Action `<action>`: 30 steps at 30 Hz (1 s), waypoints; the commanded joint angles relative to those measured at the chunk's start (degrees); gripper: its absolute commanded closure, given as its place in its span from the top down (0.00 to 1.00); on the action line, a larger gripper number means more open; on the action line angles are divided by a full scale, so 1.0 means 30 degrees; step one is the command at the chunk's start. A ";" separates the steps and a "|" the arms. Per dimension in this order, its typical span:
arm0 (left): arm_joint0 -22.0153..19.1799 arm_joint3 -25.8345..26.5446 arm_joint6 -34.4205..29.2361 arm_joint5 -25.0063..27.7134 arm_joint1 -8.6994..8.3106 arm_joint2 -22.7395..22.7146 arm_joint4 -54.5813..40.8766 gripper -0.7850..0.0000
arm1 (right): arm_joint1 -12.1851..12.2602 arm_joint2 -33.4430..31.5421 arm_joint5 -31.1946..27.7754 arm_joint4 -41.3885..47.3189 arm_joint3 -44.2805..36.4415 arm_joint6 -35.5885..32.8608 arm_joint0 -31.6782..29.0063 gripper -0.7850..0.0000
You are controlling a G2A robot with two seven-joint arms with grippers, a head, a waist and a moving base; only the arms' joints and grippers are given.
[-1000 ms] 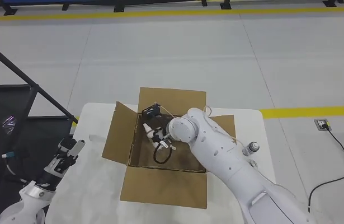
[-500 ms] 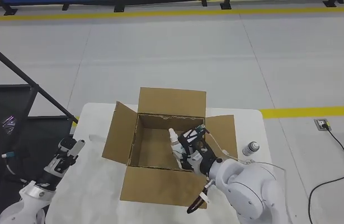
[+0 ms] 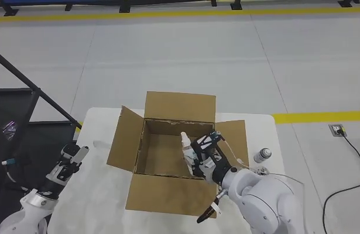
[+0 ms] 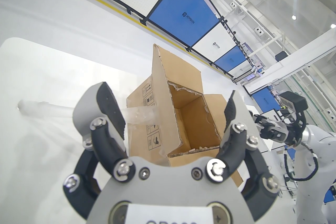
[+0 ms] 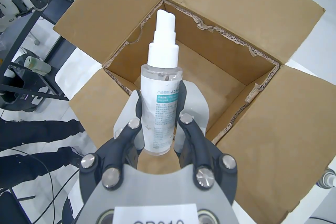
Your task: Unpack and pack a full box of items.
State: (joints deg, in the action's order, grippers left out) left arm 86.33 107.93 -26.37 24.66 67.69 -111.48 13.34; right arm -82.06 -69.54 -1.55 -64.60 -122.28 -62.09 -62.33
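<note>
Gripping one spray bottle (image 5: 160,93) in right jaws | left jaws apart | one box (image 3: 180,105) | one loose bottle (image 3: 261,155)

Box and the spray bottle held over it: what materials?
Box: brown corrugated cardboard, matte; fluted layers show along torn rim edges. Bottle: clear glossy see-through body, likely plastic, glass not excluded. Its spray head: opaque white, smooth, looks like plastic.

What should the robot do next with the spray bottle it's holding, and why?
Probably swing it sideways over the table and set it down. The right gripper holds the spray bottle above the open box, and a second bottle already stands on the table beside the box, so this looks like unpacking.
</note>
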 commanded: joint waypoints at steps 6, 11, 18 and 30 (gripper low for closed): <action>0.0000 0.0000 0.0000 0.0000 0.0000 0.0000 0.0000 1.00 | 0.0306 -0.5069 0.1870 0.2418 -0.3029 0.1879 -0.3544 0.00; 0.0000 0.0000 0.0000 0.0000 0.0000 0.0000 0.0000 1.00 | 0.0505 -0.9357 0.2183 0.5203 -0.3480 0.2219 -0.6668 0.00; 0.0000 0.0000 0.0000 0.0000 0.0000 0.0000 0.0000 1.00 | 0.0782 -1.2336 0.1205 0.8338 -0.2181 0.1159 -0.8573 0.00; 0.0000 0.0000 0.0000 0.0000 0.0000 0.0000 0.0000 1.00 | 0.1459 -1.0057 0.0947 0.7151 0.4832 -0.2885 -0.4530 0.00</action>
State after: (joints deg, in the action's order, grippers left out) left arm 86.33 107.93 -26.37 24.66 67.69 -111.48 13.34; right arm -77.80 -100.11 1.52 -43.18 -110.10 -70.34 -77.11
